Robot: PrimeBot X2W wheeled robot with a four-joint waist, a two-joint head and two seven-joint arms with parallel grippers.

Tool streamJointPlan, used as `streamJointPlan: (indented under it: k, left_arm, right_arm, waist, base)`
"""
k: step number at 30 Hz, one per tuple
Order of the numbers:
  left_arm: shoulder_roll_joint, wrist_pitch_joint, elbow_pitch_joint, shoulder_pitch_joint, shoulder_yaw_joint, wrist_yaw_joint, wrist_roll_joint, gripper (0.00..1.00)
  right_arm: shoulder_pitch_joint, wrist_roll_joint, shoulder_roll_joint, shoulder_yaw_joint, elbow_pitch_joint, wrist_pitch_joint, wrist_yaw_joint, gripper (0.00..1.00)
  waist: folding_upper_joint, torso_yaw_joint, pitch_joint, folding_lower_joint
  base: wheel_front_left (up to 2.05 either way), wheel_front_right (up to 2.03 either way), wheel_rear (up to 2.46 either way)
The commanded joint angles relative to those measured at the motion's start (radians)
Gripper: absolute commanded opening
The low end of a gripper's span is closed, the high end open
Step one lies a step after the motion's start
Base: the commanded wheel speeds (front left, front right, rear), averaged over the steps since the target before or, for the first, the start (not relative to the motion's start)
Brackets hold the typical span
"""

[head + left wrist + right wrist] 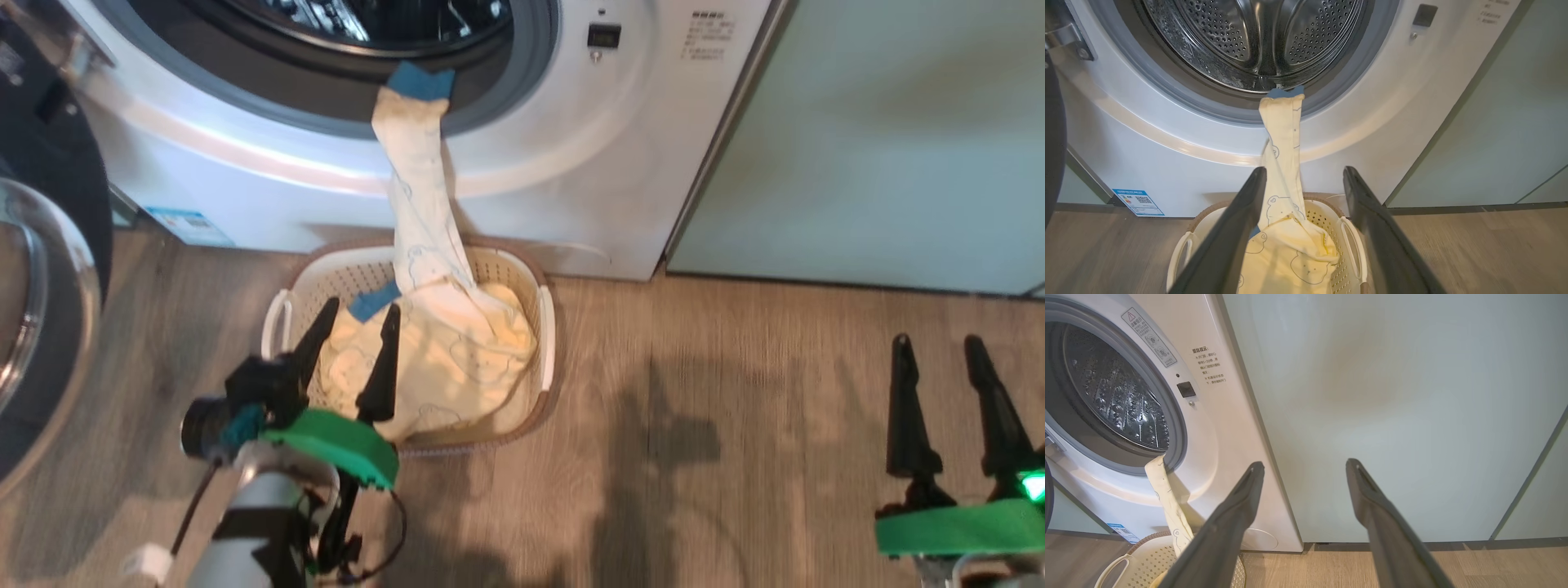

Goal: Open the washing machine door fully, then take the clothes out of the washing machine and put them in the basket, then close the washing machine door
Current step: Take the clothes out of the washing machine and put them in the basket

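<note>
My left claw (362, 305) hangs over the near side of the basket (545, 327), jaws spread wide with nothing between them; my right claw (936, 339), equally wide and empty, is well apart to the right. The clothes (445, 351) lie mostly in the basket, but one long leg runs straight up from the heap to the lip of the washing machine (620, 163). That upright strip lies just ahead of my left claw, so I judge the left arm nearer for pulling it free
</note>
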Motion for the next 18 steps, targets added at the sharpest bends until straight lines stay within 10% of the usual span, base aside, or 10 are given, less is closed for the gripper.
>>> streamJointPlan:
  k: [1,18]
  left_arm:
    - [0.025,-0.01,-0.003,-0.055,0.036,-0.004,-0.01,1.0]
    - [0.074,-0.031,0.415,-0.483,0.011,-0.043,-0.055,1.0]
  right_arm:
    - [-0.039,-0.002,-0.015,0.023,-0.037,-0.005,-0.003,1.0]
    - [-0.171,0.043,-0.015,0.021,-0.066,-0.005,-0.003,1.0]
  waist:
    - [-0.0001,-0.008,0.038,-0.0001]
    - [-0.0001,-0.058,0.302,-0.0001]
  base:
    - [0.0,0.0,0.0]
    - [0.0,0.0,0.0]
